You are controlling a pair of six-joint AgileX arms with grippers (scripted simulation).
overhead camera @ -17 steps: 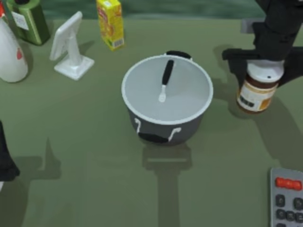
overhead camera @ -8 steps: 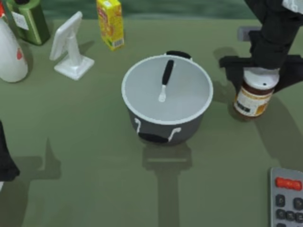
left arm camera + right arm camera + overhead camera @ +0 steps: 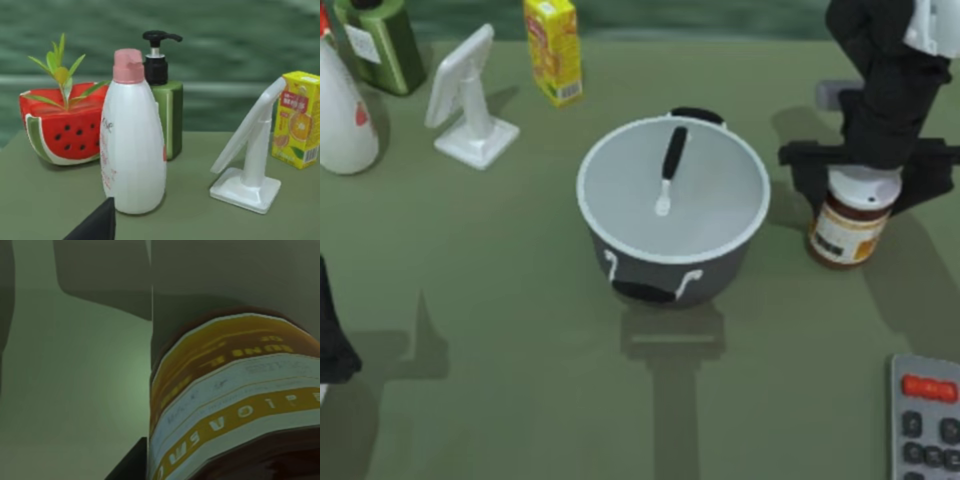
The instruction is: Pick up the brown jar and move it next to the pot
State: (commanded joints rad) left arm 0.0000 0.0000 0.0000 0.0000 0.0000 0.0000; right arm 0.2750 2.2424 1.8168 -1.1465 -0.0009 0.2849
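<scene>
- Two grippers at the table, only one at work: right gripper above the table's right side, closed from above on the white lid of the brown jar, fingers clamped at either side of the lid.
- Jar to the right of the pot, near but apart, a strip of green table between them.
- Jar's long axis tipped off vertical: lid toward the far right, base toward the near left; label facing the near left.
- Base seen close to its own shadow; contact with the table not possible to tell.
- Right wrist view filled by the jar's orange-and-white label, green table beyond.
- Black-handled lid covering the pot, handle standing at the middle.
- Left gripper parked at the left edge, fingers not possible to tell.
- Far left: white bottle, green pump bottle, watermelon-shaped planter, white stand.
- Yellow carton at the far edge; grey remote at the near right corner.
</scene>
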